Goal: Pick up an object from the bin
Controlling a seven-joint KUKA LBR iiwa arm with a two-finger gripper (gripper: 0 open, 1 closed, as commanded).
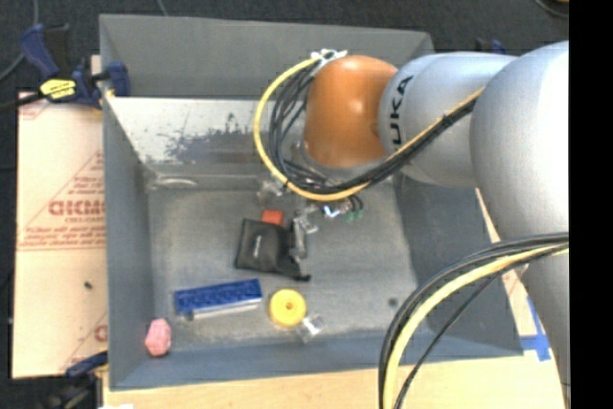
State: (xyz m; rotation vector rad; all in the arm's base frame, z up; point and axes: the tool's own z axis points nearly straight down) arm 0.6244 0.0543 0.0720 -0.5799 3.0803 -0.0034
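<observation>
Matt grey metal bin [192, 134], glossy orange cover [345, 110].

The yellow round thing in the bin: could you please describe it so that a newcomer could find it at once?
Look into the grey metal bin, at its floor toward the view's lower edge. Right of the long blue studded block and below the flat black square piece lies the yellow disc. It alone is yellow and round; those neighbours are angular.
</observation>
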